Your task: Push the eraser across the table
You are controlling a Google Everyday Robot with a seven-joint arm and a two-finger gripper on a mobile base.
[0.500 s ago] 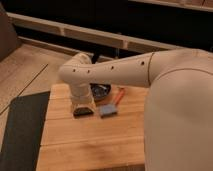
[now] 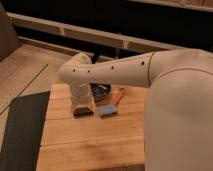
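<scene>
Claw [image 2: 82, 106] pointed straight down at the left half of the tabletop [image 2: 90, 145], its end well above the planks. Whether it was open or closed I could not tell from where I stood. Right under its tip lay the eraser [image 2: 82, 113], a small black block showing as a dark strip on the bamboo. It was so close to the claw that I could not make out whether the two touched. Just to the right of the eraser sat a blue-grey square pad [image 2: 107, 110], with a narrow gap between them. Behind the pad a dark bowl [image 2: 101, 90] stood partly hidden by the white arm [image 2: 115, 72]. An orange-handled tool [image 2: 119, 96] lay slanted beside the bowl, its lower end near the pad. The arm reached in from the robot's bulky white body [image 2: 180, 120] on the right. A dark grey floor mat [image 2: 20, 130] lay along the tabletop's left edge.
</scene>
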